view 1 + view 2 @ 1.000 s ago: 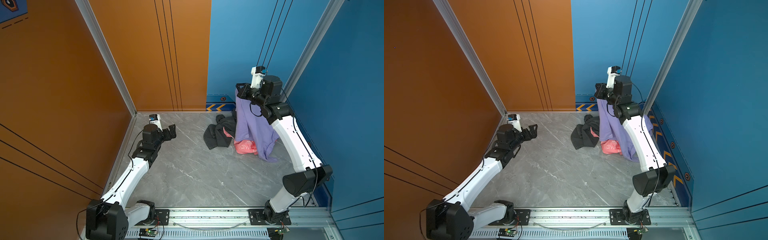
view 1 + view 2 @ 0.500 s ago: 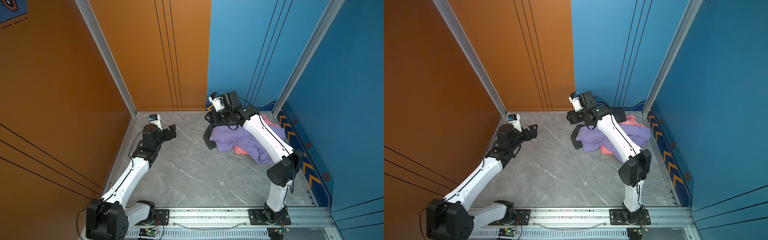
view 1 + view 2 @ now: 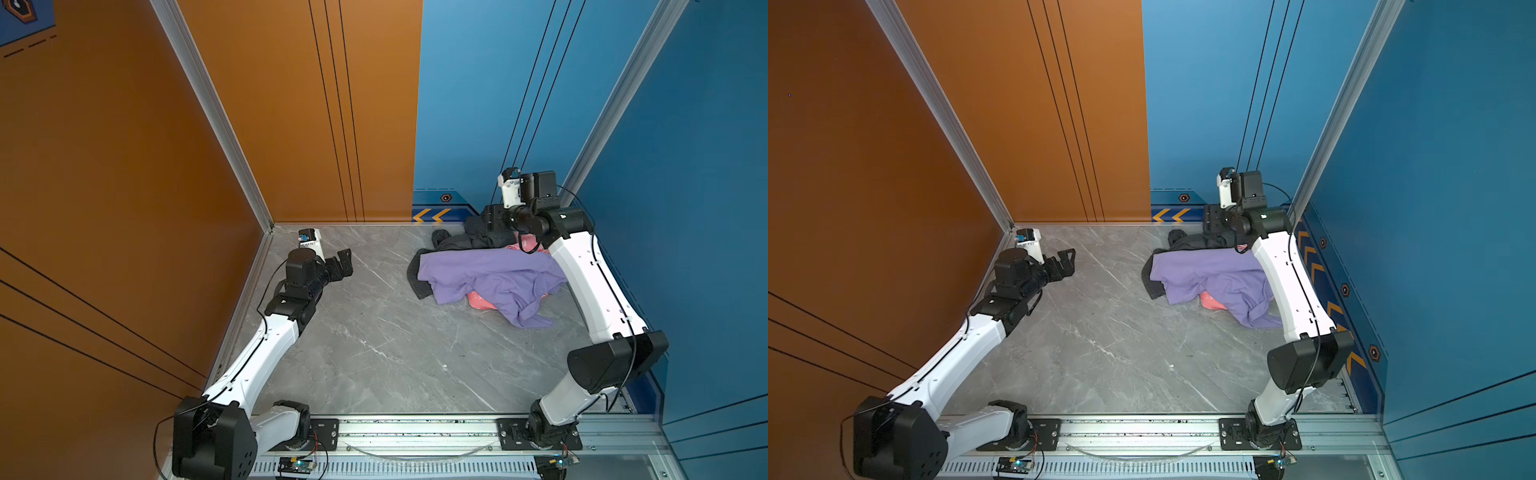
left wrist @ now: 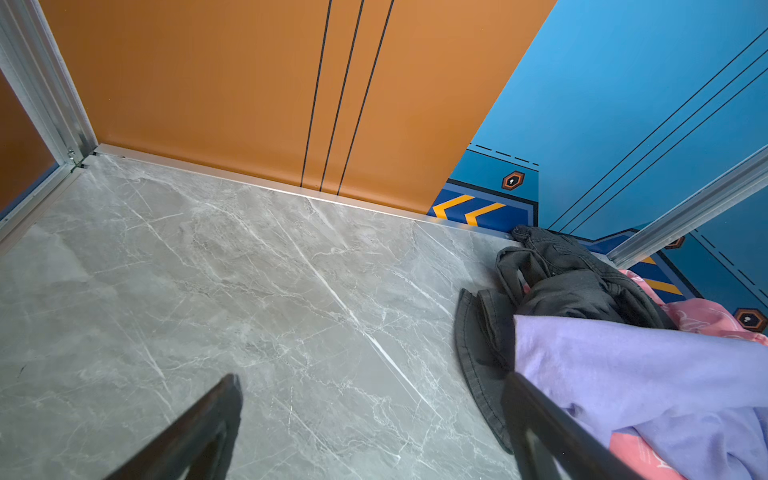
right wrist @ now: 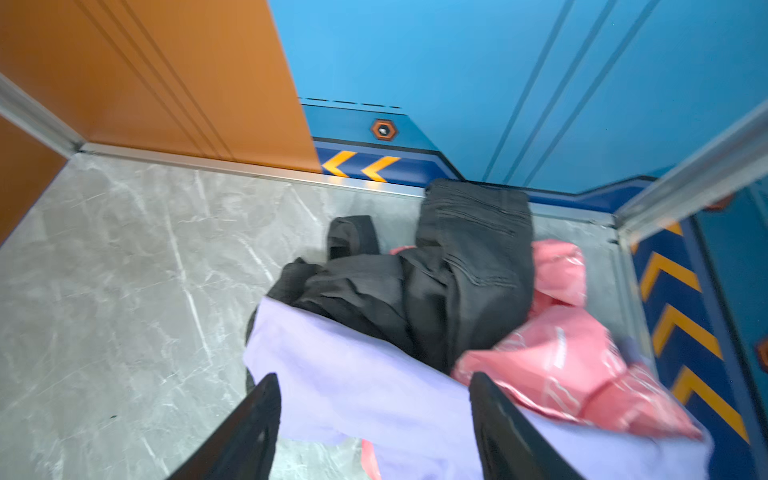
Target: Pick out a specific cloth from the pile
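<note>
Cloth (image 3: pixel 490 274) lies crumpled on bench (image 3: pixel 374 340), far right side, draped over pile (image 3: pixel 457 245). Grey garment (image 3: pixel 486 239) shows behind it, pink garment (image 3: pixel 480 300) pokes out beneath. Right end effector (image 3: pixel 492 218) released: jaws apart, empty, above far edge of pile. Left end effector (image 3: pixel 344 262) released: jaws wide, empty, over bare bench, well apart from cloth.

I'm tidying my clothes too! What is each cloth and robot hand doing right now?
purple cloth: lying spread over the other clothes, not held.
dark grey garment: crumpled, partly under the purple cloth.
pink garment: crumpled, partly covered.
left gripper: open, empty.
right gripper: open, empty, above the clothes.
</note>
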